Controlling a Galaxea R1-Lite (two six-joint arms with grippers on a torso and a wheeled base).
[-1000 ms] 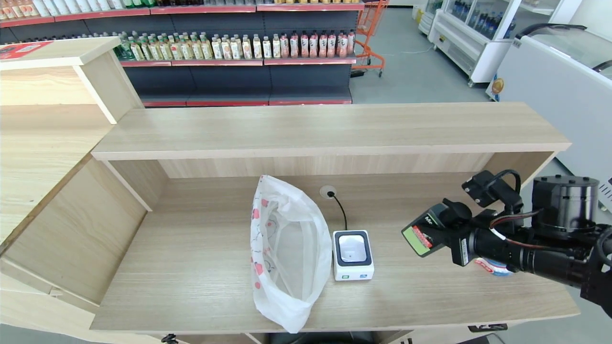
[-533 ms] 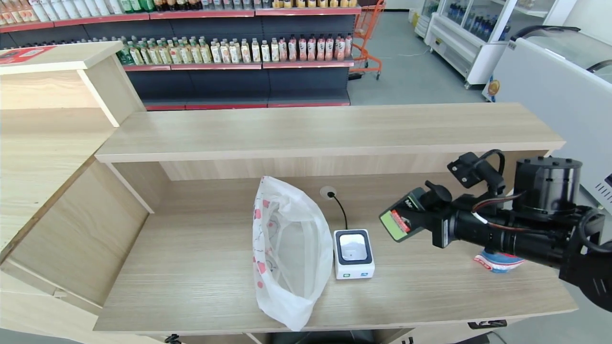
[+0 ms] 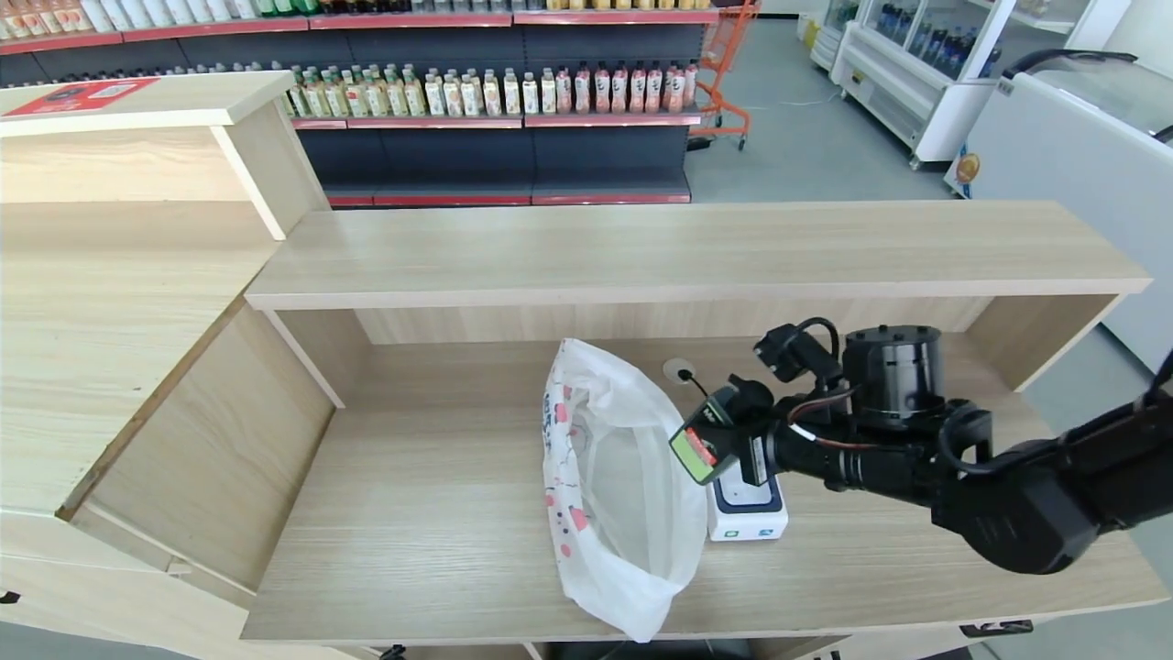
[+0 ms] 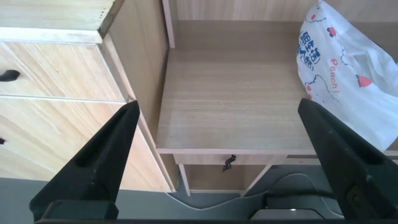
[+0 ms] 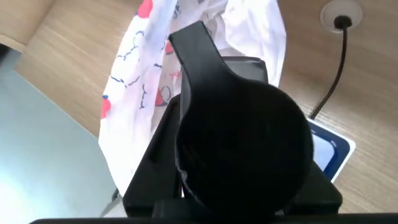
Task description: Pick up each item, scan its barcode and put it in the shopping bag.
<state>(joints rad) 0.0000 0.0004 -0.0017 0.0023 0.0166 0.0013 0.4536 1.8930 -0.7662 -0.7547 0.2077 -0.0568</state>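
Observation:
In the head view the white shopping bag (image 3: 623,495) with red prints lies open on the lower counter (image 3: 412,513). Just to its right stands the white barcode scanner (image 3: 747,518), partly covered by my right gripper (image 3: 713,438). That gripper is shut on a small dark box (image 3: 694,453) with a green and red face, held above the scanner at the bag's right rim. The right wrist view looks past the gripper at the bag (image 5: 143,81) and the scanner (image 5: 333,152). My left gripper (image 4: 219,106) is open, held high in front of the counter, with the bag (image 4: 348,68) off to one side.
A raised wooden ledge (image 3: 696,252) runs behind the lower counter, and a wooden side wall (image 3: 220,458) closes its left end. The scanner's black cable (image 3: 694,380) goes into a hole in the counter. Shelves of bottles (image 3: 495,92) stand far behind.
The head camera has shifted, so the whole scene sits further right. My right gripper with the dark box has moved left, from right of the scanner to above it at the bag's rim.

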